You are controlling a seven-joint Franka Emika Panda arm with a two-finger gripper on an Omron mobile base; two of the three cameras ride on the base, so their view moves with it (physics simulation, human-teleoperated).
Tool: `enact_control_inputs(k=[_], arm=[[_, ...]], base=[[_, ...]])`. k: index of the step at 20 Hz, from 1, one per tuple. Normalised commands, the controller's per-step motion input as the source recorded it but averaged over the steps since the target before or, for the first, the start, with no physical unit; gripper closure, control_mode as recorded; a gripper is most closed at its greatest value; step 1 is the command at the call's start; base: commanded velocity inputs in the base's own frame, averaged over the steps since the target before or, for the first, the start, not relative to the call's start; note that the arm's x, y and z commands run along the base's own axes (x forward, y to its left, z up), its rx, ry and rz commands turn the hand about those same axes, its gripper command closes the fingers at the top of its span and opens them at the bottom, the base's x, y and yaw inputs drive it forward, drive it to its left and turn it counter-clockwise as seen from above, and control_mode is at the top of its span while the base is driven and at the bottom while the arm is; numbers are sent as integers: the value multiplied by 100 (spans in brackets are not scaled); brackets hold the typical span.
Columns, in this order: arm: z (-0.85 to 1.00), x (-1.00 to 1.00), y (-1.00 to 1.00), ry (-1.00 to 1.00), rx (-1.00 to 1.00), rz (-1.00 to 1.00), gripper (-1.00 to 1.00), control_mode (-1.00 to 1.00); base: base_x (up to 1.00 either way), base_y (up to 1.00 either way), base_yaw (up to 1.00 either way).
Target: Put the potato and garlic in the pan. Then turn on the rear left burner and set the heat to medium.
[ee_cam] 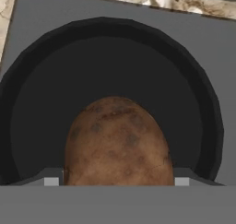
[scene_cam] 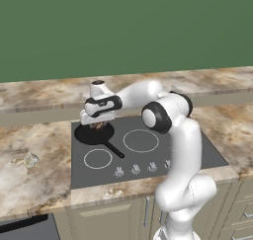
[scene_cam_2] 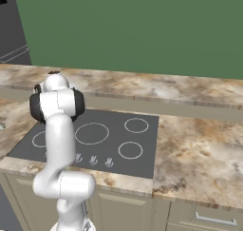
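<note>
The brown potato point(ee_cam: 117, 140) sits between my fingertips with my gripper point(ee_cam: 116, 180) shut on it. It hangs just above the round black pan point(ee_cam: 115, 57). In the left base view the gripper point(scene_cam: 99, 121) hovers over the pan point(scene_cam: 90, 135), which rests on the rear left burner of the dark cooktop point(scene_cam: 163, 152) and covers it. The pan's thin handle point(scene_cam: 114, 150) points toward the front right. The whitish garlic point(scene_cam: 30, 159) lies on the counter to the left of the cooktop, apart from the gripper.
A large white-ringed zone point(scene_cam: 141, 140) and a smaller front left zone point(scene_cam: 97, 158) lie beside the pan. A row of knobs point(scene_cam: 136, 170) lines the cooktop's front edge. Marble counter point(scene_cam: 29, 184) surrounds the cooktop, and a raised ledge point(scene_cam: 44, 113) runs along the back.
</note>
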Motion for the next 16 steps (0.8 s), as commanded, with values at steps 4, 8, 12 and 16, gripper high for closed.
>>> enact_control_inputs(k=[4,8,12,16], arm=[[-34,0,7,0,0,0,100,-100],[-36,0,0,0,0,0,100,-100],[-28,0,0,0,0,0,100,-100],[-16,0,5,0,0,0,100,-100]], base=[[0,0,0],[0,0,0],[0,0,0],[0,0,0]])
